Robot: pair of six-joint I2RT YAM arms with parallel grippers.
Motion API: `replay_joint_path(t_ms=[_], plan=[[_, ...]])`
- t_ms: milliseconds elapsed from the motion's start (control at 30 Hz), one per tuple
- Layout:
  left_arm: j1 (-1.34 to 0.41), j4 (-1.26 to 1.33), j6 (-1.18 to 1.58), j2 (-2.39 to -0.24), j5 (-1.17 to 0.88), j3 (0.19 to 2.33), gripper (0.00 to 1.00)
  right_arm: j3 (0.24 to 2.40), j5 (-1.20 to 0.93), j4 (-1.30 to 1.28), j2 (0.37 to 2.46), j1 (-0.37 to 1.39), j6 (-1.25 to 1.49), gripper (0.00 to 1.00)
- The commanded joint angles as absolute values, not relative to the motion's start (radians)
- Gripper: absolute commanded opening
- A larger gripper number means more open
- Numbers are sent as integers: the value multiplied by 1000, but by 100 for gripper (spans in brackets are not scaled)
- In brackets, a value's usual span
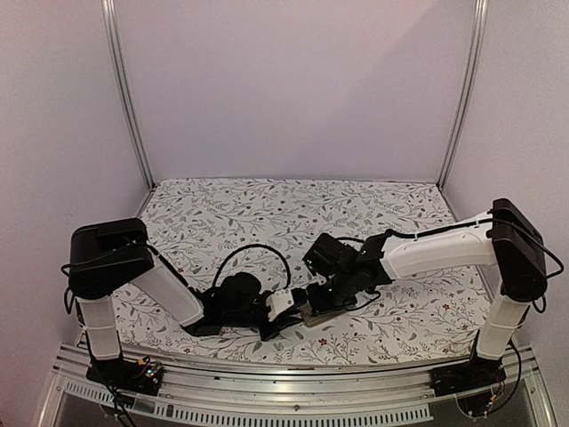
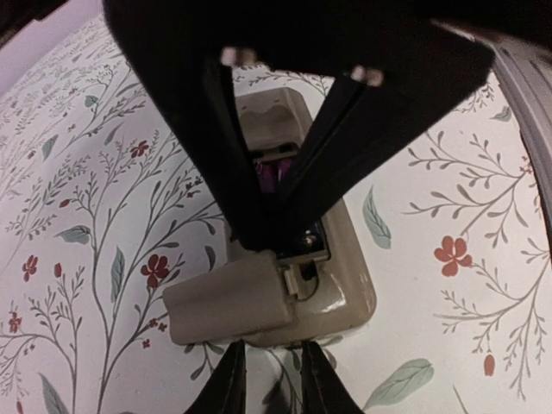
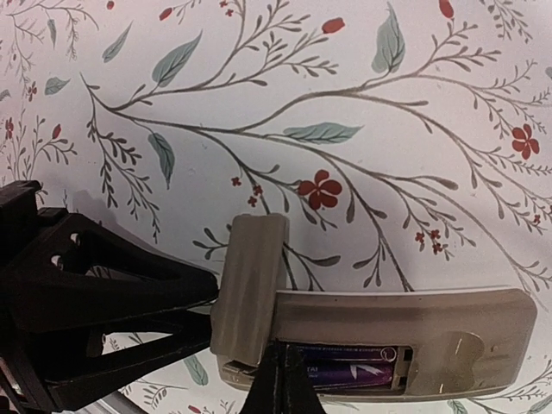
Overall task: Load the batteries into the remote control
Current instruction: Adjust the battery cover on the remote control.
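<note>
A white cloth [image 1: 267,209] printed with grey leafy twigs and small red flowers lies flat, with a pale wall [image 1: 293,80] at its far side, a left metal post [image 1: 129,98] and a right metal post [image 1: 464,98] at the far corners, and a metal rail [image 1: 293,378] along its near edge.

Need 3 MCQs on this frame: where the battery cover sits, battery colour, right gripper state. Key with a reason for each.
1. Where is the battery cover?
A. crosswise over one end of the remote control
B. snapped shut over the cells
C. lifted clear of the remote

2. What colour are the batteries?
A. green
B. purple
C. yellow

3. The right gripper is:
A. wide open
B. out of view
C. shut, tips at the open compartment

Key:
1A, the cover lies askew across the remote's end.
2B, purple wrappers show inside the compartment.
3C, its fingers meet at the compartment's edge.
</note>
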State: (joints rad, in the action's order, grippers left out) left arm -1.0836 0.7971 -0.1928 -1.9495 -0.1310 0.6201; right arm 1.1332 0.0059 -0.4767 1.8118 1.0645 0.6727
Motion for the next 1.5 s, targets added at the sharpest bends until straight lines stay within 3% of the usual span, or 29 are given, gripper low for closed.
replay_joint_path(t_ms=[0,300,933,1467], plan=[[-1094,768,-205,-1982,-129,617,23,1210,-6,-556,1820,1043,620,0],[-1095,772,-206,-1980,-124,614,22,1178,24,-584,1749,1035,646,0],[-1094,775,-208,-1975,-118,607,22,1046,-43,-495,1863,1033,661,0],[-1095,776,-209,-1968,-107,601,22,1028,-5,-614,1827,1032,660,0]])
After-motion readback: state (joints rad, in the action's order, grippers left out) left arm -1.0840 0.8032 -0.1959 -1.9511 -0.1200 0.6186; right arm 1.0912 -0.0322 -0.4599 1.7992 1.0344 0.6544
